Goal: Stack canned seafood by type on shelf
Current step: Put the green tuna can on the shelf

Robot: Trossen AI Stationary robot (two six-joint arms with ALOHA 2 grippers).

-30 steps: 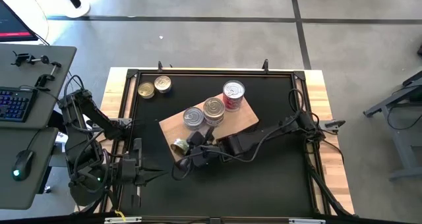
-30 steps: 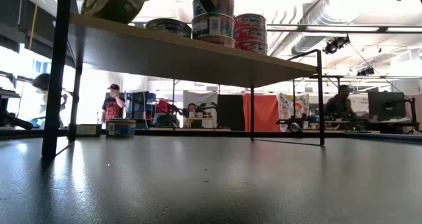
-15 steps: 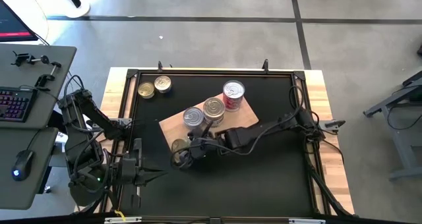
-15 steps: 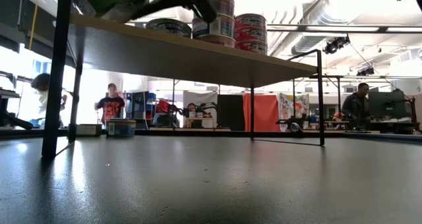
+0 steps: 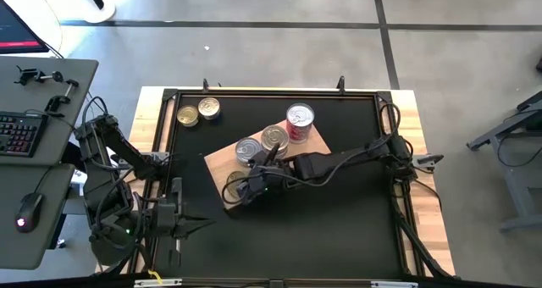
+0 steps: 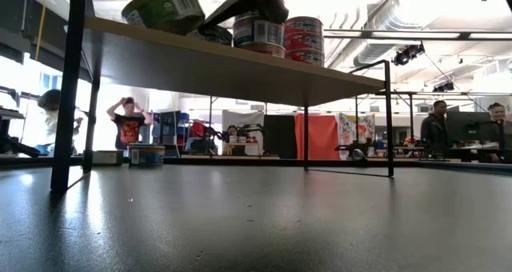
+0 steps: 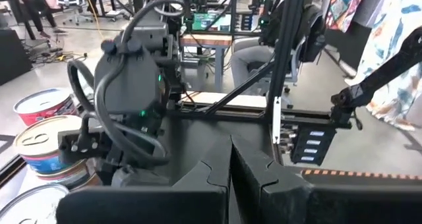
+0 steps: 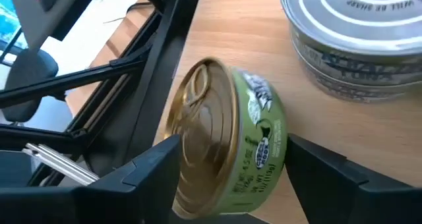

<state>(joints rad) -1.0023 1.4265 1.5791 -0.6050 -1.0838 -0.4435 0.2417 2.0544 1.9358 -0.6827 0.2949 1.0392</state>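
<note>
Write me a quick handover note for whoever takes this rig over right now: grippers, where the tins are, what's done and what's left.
Right gripper: over the shelf's near-left corner, jaws open around a green-labelled gold-top tin that sits tilted, not flat.
Left gripper: shut, parked at the table's left edge.
Done: three stacks on the shelf, a silver-top one, another, and the red-labelled one.
Left: settle the green tin; two tins wait on the tabletop at the far left.
</note>
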